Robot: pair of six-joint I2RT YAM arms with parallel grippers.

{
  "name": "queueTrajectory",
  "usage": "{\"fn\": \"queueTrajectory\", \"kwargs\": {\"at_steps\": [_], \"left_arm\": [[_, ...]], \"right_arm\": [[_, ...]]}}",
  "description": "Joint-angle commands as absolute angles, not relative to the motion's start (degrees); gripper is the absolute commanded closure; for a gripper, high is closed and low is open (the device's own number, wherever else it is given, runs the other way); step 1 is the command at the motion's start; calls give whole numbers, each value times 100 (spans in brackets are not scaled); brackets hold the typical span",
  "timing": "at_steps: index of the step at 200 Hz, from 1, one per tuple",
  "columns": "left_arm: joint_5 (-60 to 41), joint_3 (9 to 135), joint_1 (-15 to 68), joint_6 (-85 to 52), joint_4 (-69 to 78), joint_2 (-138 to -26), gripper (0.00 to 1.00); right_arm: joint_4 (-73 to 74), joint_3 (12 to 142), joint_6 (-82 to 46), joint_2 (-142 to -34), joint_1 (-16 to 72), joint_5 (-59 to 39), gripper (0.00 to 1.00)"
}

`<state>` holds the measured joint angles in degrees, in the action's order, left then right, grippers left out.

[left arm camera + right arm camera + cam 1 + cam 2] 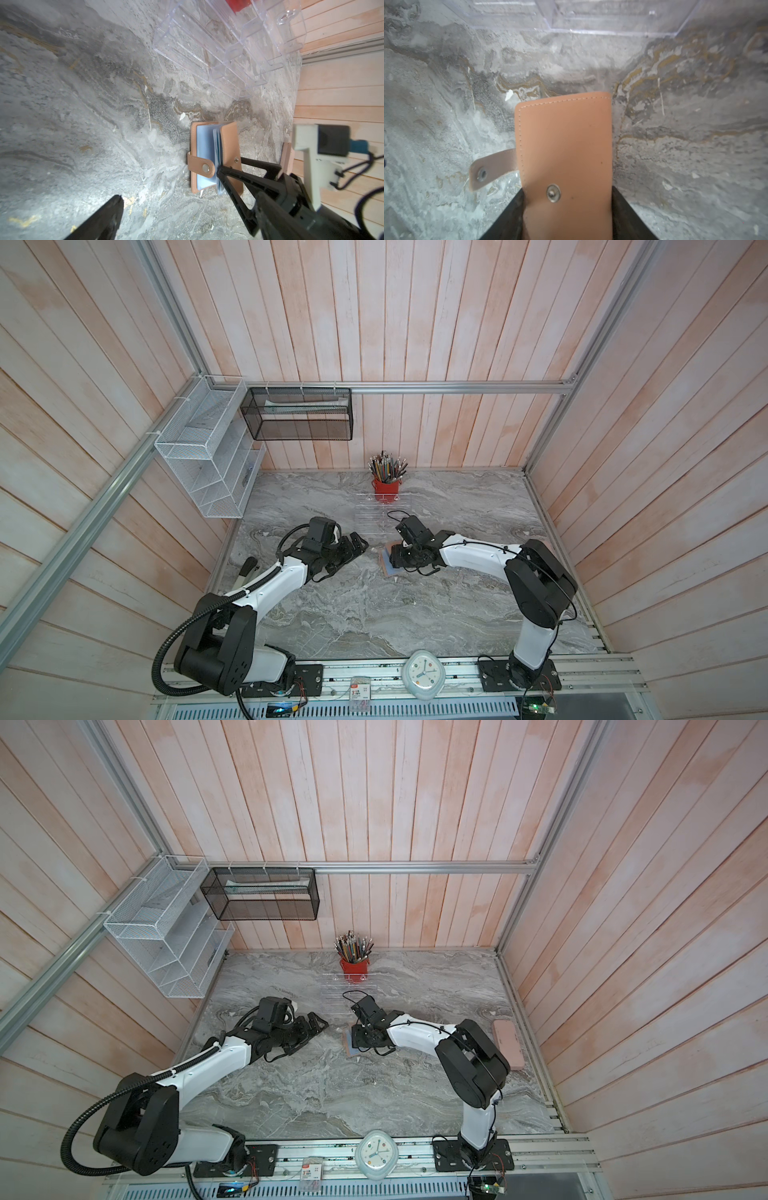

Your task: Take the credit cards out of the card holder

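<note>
card holder (228,145) | tan-pink, front cover raised | blue sleeves (204,145) showing | strap (197,164) unsnapped | on marble tabletop (83,104)

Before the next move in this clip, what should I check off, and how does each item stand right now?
1. Strap unsnapped: ok.
2. Card holder cover raised, blue sleeves showing: ok.
3. Right claw straddles the raised cover, a finger at each side; firm clamp: cannot tell.
4. Left claw open and apart from the holder, free to help: ok.
5. Credit card exposed for pulling: not ok, none in sight.
6. Clear rack stands apart from the holder, not in the way: ok.
</note>
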<state>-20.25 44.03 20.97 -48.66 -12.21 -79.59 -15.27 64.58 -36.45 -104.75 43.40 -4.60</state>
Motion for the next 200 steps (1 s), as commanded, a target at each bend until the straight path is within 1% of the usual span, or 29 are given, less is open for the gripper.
{"fn": "queueTrajectory", "kwargs": {"at_steps": [1,27,43,56,113,153,200], "left_arm": [[-2423,4505,2210,-5293,-774,-7866,0],[-2938,4491,2364,-5910,-7,-7995,0],[-3150,4605,2475,-6245,333,-8186,0],[-3313,4554,2577,-6657,886,-8357,0],[-3251,4312,2651,-7853,2338,-9045,0],[-3390,4512,2665,-8165,2671,-9535,0],[-3261,4612,2647,-7946,2369,-9757,0]], "right_arm": [[-875,6166,-3753,-10285,4096,-1592,41],[-605,5964,-3774,-10159,3935,-2030,41],[-277,5774,-3936,-10054,3773,-2416,41],[-23,5646,-4024,-10021,3649,-2747,41],[489,5387,-4227,-10063,3350,-3321,42],[802,5236,-4372,-10107,3267,-3570,42],[942,5194,-4389,-10204,3246,-3673,42]]}}
